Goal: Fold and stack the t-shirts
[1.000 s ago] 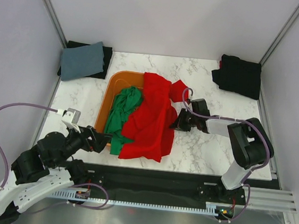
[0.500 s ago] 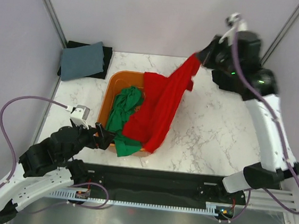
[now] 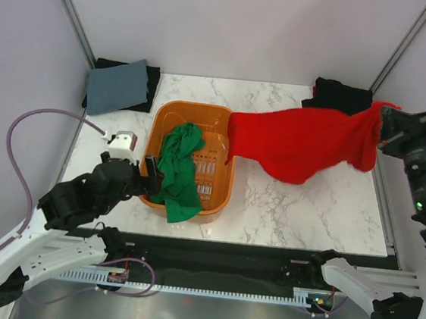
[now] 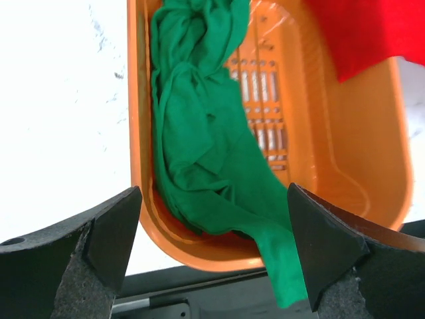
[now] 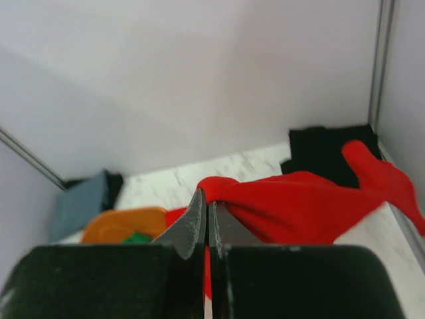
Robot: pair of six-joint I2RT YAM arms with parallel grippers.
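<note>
The right claw [image 3: 383, 125] was pinching the red t-shirt [image 3: 306, 143], which hung above the counter [image 3: 307, 207], probably for spreading. The left claw [image 3: 148, 177] stood spread beside the tub [image 3: 218, 129] containing the green t-shirt [image 3: 177, 171].

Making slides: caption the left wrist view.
Open left gripper faces the green t-shirt spilling over the orange tub's near rim.
</note>
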